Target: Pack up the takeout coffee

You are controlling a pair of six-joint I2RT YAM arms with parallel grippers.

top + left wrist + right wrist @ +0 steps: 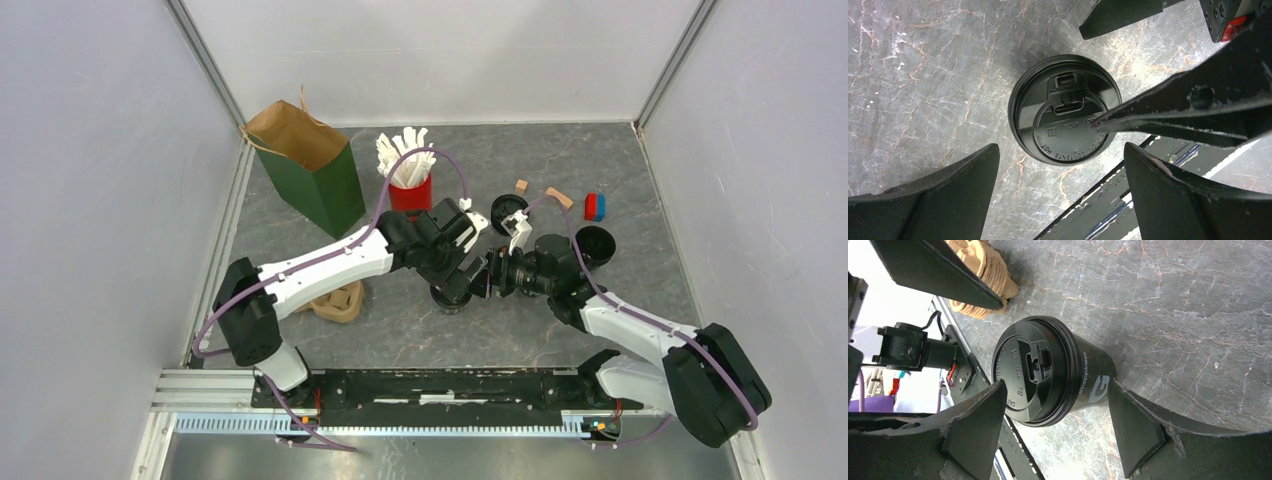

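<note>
Grasp step: right hand (1055, 385) is beside the lidded cup (1083, 385), spread wide, nothing clamped (contact unclear); left hand (1060, 150) gapes empty above. Next we squeeze, then open again.

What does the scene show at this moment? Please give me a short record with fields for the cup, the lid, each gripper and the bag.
cup: black, white lettering, upright on the table
lid: black, flat, fitted on the cup
left gripper: open, above the lid
right gripper: open beside the cup's top; not gripping it
bag: green, open, standing far left; cup not in it
</note>
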